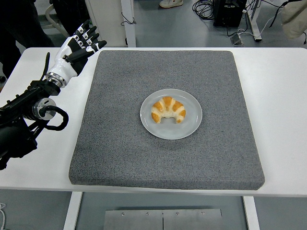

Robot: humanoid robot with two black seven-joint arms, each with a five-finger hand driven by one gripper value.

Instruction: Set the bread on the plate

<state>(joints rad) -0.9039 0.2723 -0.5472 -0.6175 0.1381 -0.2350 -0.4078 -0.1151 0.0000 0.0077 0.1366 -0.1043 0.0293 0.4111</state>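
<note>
A golden croissant (168, 110) lies on a round grey plate (188, 127) in the middle of the grey mat (120, 148). My left hand (79, 45) is at the far left, above the mat's far left corner, well away from the plate. Its fingers are spread and hold nothing. My right arm is out of view.
The mat covers most of the white table (283, 96). A person's dark legs (19, 19) stand beyond the table's far left corner. Cables and a table leg (240, 19) show on the floor at the top.
</note>
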